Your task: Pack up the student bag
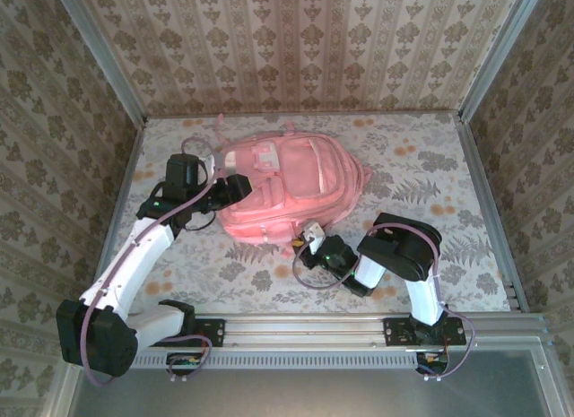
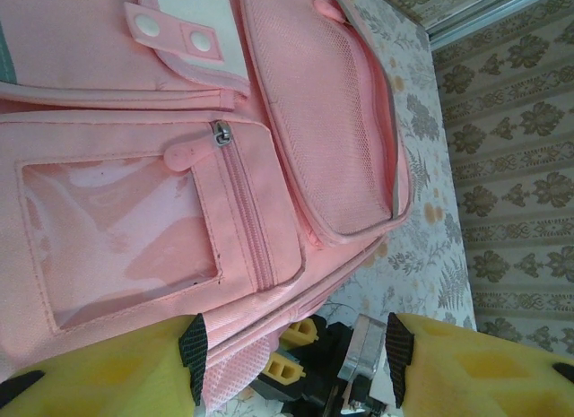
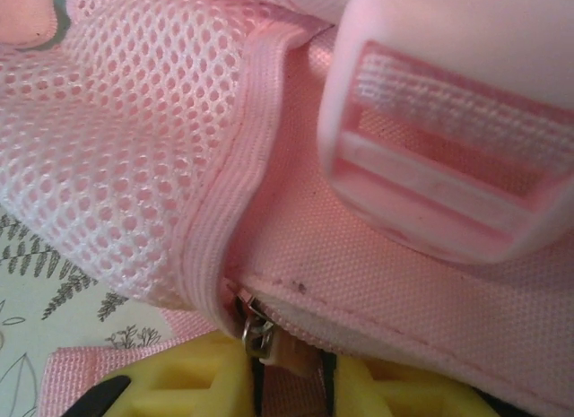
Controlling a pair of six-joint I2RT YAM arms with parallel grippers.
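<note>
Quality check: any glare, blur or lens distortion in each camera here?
Top external: even soft light, faint shadows, walls splayed by the wide lens, soft pink fabric backpack sharp. Left wrist: whitish glare on the clear plastic pocket window, stitching crisp. Right wrist: extreme close-up, pink mesh panel sharp, yellow fingertips at the bottom edge slightly blurred.
</note>
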